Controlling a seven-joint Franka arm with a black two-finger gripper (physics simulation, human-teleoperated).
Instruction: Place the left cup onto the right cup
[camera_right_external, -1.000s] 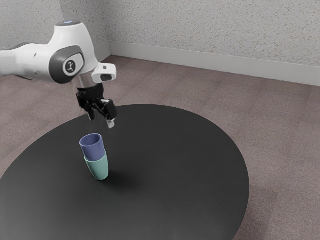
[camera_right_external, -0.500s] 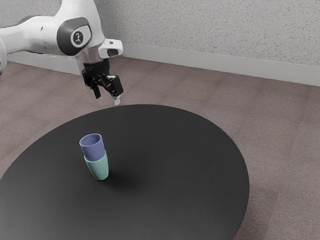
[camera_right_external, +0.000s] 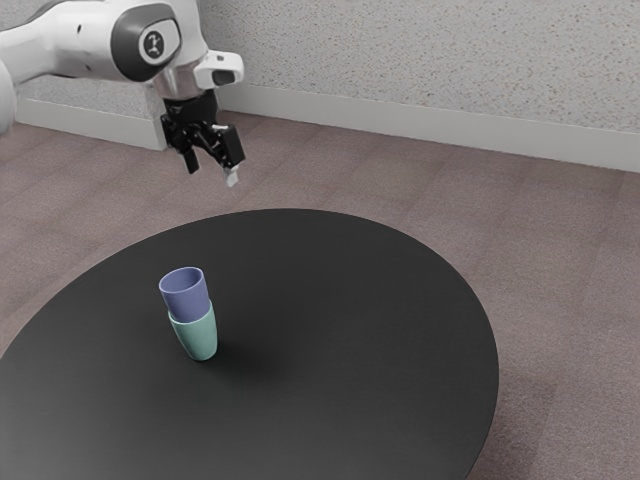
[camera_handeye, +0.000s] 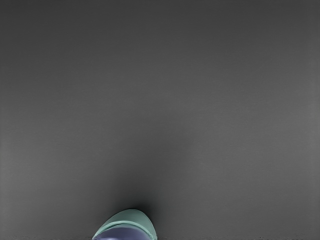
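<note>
Blue cup (camera_right_external: 184, 291) atop green cup (camera_right_external: 197, 340), apparently nested

Lone obstacle on the table (camera_right_external: 400, 330): a two-cup stack, blue cup (camera_right_external: 184, 290) nested upright in green cup (camera_right_external: 197, 338), standing in the part of the top toward the exterior view's left. Open tabletop lies on every side of the stack, widest toward the exterior view's right. Gripper (camera_right_external: 212, 172) hangs high, well apart from the stack, open air between them. Wall (camera_right_external: 450, 50) stands well behind the table.
</note>
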